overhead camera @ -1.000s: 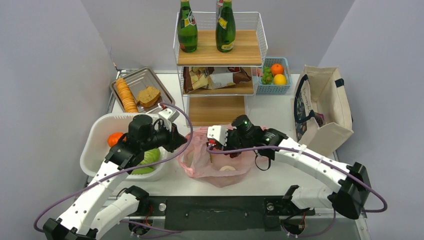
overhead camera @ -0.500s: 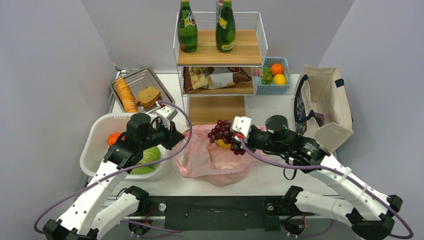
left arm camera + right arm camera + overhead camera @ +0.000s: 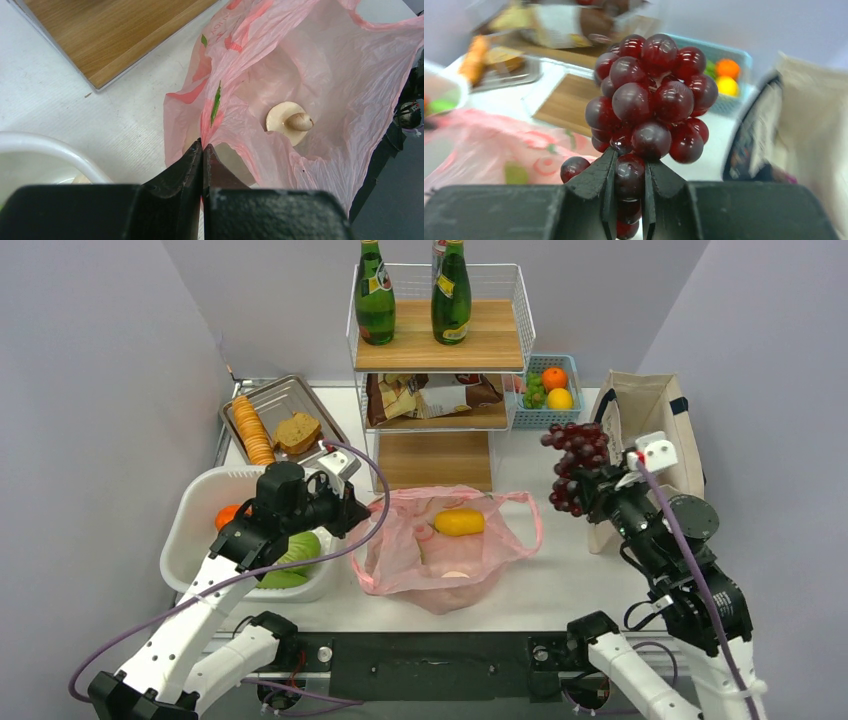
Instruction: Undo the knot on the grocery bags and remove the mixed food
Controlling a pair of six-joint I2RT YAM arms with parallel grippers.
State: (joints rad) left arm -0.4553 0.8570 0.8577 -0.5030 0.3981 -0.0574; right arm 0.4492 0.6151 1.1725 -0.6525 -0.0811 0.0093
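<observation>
Grapes [image 3: 575, 465] now out of pink bag [image 3: 400, 555]

1. The white worktop [image 3: 545, 470] carries everything.
2. A pink grocery bag [image 3: 400, 560] lies open at front centre, beside a white tub [image 3: 195, 502] on the left.
3. Behind stand a metal tray [image 3: 322, 420], a wire rack [image 3: 410, 350] and a blue basket [image 3: 545, 420].
4. A canvas tote [image 3: 670, 450] stands at the right.

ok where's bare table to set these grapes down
For the grapes, bare table lies between the pink bag and the canvas tote, running back to the blue basket. The left arm's side is crowded: white tub, metal tray.
</observation>
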